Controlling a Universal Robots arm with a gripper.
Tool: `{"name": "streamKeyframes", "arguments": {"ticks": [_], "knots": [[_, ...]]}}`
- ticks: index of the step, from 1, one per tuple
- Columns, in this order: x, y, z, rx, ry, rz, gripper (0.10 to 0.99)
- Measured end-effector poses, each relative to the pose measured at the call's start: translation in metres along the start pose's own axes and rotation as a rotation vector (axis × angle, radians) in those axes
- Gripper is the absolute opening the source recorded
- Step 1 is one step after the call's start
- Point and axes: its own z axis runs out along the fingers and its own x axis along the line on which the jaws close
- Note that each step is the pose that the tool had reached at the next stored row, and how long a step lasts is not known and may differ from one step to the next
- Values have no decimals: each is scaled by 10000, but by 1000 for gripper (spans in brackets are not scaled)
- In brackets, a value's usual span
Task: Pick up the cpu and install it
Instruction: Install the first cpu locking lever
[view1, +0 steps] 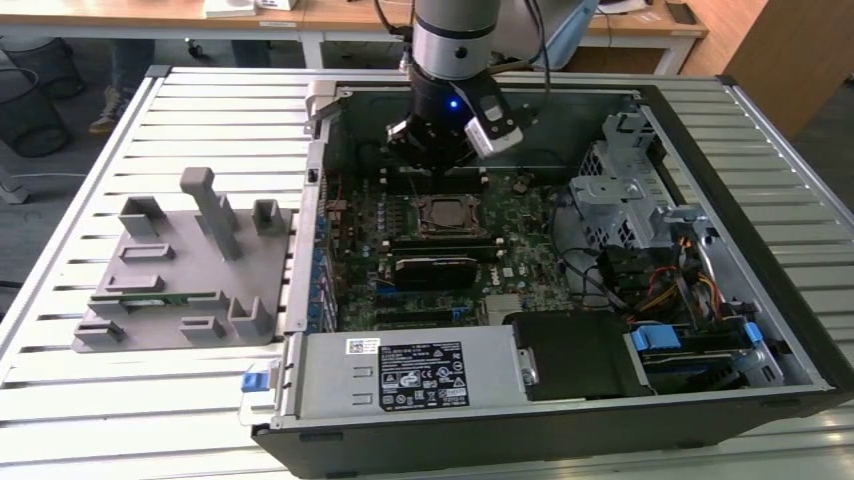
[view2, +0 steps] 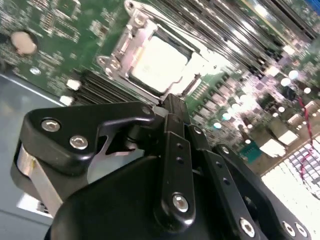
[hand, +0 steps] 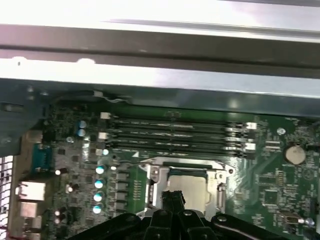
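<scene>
Closest to the lens in both wrist views, the black gripper (view2: 172, 102) (hand: 172, 196) has its two fingers pressed together at the tips, with nothing seen between them. Just past those tips lies the cpu (view2: 159, 62), a pale silvery square. It sits flat, metal plate up, inside the motherboard socket (view2: 131, 34), whose metal frame surrounds it. Whether the fingertips touch the socket frame cannot be told.

In the first wrist view, four long dark memory slots (hand: 175, 135) run side by side just beyond the socket, and a round coin battery (hand: 294, 154) sits near one end of them. The green motherboard (view1: 527, 230) lies flat in an open computer case (view1: 787, 300). The socket is near the board's middle and the arm stands over it, towards the case's far wall. A boxy power supply (view1: 407, 370) fills the case's near edge.

The case rests on a slatted metal worktop (view1: 200, 400). Towards the exterior view's left, beside the case, stands a grey fixture (view1: 187, 260), with a narrow green memory stick (view1: 147, 298) lying in one of its holders.
</scene>
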Motion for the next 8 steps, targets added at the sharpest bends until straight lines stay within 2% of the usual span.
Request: {"name": "streamKeyframes", "arguments": {"ticks": [8], "knots": [[229, 13, 4, 0, 2, -66, 110]]}}
